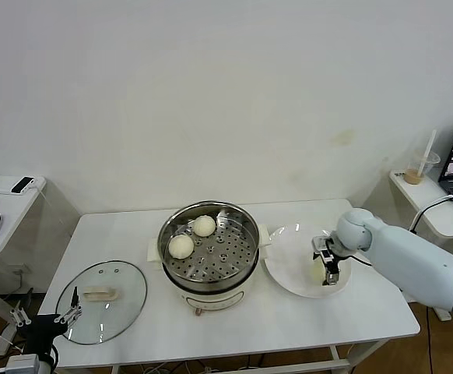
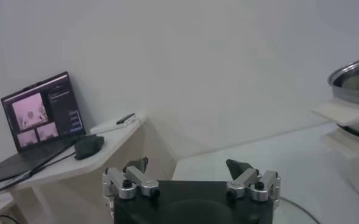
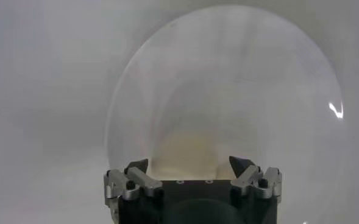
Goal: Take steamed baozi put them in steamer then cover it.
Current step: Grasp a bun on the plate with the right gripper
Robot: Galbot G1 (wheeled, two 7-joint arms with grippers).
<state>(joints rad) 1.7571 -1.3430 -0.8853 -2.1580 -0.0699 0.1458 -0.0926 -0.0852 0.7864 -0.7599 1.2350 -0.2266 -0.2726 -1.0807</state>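
Right hand found low over white plate at right of counter, fingers spread either side of one steamed baozi on the plate; bun seen between the open fingers in right wrist view, contact not confirmed, so noted as straddling, not yet grasping. Steamer at counter centre, uncovered, two baozi on perforated tray at its far-left side: one farther, one nearer. A fourth bun not seen. Cover flat on counter at near left, handle up. Left hand parked off near-left counter edge beside the cover, released, fingers apart and empty. Judged step: pick of third bun, the last one left to load. For a clean pick: centred fingers on widest part of bun, closed gently enough to avoid denting soft dough, lifted straight up clear of plate rim before crossing left to free tray space. Risk judged: squashing, or bun rolling out of a shallow grip.
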